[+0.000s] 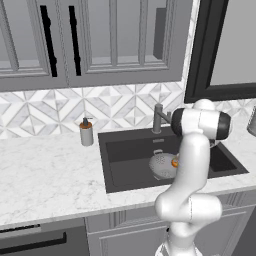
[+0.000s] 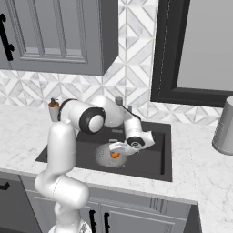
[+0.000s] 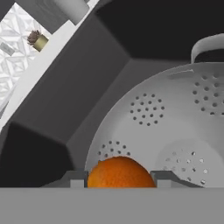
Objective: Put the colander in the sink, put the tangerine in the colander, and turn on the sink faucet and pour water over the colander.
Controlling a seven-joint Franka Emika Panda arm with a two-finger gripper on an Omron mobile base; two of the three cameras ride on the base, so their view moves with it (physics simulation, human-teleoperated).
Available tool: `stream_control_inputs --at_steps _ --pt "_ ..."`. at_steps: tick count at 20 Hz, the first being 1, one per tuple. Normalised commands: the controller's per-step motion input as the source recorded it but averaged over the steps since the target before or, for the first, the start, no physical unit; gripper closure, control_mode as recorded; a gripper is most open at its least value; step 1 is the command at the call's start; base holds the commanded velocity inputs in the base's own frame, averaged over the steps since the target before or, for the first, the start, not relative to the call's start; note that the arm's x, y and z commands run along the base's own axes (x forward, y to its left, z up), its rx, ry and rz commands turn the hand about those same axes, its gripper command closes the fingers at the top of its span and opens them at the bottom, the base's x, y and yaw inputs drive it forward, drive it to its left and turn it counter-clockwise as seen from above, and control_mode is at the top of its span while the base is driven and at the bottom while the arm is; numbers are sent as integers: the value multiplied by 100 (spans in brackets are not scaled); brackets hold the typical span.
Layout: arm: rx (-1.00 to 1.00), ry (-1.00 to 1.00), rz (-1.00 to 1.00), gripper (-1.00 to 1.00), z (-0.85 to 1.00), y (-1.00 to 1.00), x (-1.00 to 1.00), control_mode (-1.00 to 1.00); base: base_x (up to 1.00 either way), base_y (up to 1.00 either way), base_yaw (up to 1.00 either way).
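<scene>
Lowering a tangerine (image 3: 121, 171) into the colander (image 3: 175, 127), the Franka arm works the second step of its kitchen task. From left to right across the marble counter (image 1: 45, 170): a soap dispenser (image 1: 86, 132) near the back wall, then the dark sink (image 1: 120, 150), the grey faucet (image 1: 159, 118) rising at its rear edge. The colander already sits on the basin floor, toward the right half of the sink, one loop handle (image 3: 208, 46) showing at its far rim. The gripper (image 2: 119, 150) hangs just over the bowl, its jaws partly spread and pinching the fruit between the fingertips (image 3: 164, 177); whether the fruit touches the metal cannot be told. The next move appears to be to let go, lift clear and reach back for the faucet.
</scene>
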Motion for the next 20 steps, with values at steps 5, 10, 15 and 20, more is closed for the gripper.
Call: stream_control_inputs --at_steps 5,10,15,20 --pt "0 -1 0 -100 -29 1 7 -100 0 0 0" --pt "0 -4 0 -100 -14 0 0 -100 0 0 0" --pt "0 -10 0 -100 5 0 -24 -100 0 0 0" --pt "0 -15 0 -100 57 0 -46 -100 0 0 0"
